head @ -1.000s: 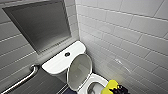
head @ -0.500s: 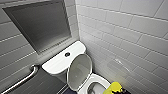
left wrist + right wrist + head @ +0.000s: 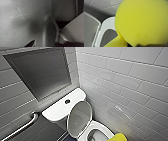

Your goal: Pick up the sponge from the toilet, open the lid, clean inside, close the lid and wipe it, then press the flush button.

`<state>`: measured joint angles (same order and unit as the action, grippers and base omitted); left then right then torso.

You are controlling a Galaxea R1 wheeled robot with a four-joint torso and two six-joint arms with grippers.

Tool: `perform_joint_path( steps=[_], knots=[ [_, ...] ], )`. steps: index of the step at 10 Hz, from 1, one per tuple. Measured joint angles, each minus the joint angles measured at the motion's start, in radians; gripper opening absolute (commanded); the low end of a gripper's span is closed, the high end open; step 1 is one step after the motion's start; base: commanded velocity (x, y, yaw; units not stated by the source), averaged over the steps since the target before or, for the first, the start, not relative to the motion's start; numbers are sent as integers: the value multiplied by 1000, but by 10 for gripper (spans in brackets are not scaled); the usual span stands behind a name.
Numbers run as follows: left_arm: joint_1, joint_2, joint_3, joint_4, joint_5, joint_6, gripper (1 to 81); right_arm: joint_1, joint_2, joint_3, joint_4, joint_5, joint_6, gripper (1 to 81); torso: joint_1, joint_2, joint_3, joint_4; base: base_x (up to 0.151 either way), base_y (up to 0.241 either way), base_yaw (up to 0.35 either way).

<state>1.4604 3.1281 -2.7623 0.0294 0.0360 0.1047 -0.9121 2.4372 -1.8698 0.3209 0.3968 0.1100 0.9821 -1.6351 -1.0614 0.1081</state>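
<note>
Now sponge (image 3: 116,137) lower right of head frame, R gripper clamped on it, I judge; bowl (image 3: 93,135) just left, lid (image 3: 80,118) up. L gripper: cannot tell.

Head cam: high, angled down into a tiled corner; toilet (image 3: 60,110) at mid-range, lid (image 3: 80,118) up.
Right wrist cam: very close behind sponge (image 3: 142,22), facing rim (image 3: 107,23) and wall (image 3: 102,5).
Left wrist cam: close on grey shapes, cannot identify.
The first 2 views share sponge, lid, rim, wall.

Matte black robot part (image 3: 30,44), pointed, with a pale edge
</note>
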Motion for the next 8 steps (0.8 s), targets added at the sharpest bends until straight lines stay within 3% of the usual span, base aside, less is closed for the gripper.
perform_joint_path(
  steps=[6,8],
  knots=[
    [0,0,0,0,-3,1,811,-146,-117,123,18,154,4,10,0,0,0,0,0,0,0],
    [0,0,0,0,-3,1,811,-211,-156,152,36,167,3,10,0,-1,0,0,0,0,0]
  ],
)
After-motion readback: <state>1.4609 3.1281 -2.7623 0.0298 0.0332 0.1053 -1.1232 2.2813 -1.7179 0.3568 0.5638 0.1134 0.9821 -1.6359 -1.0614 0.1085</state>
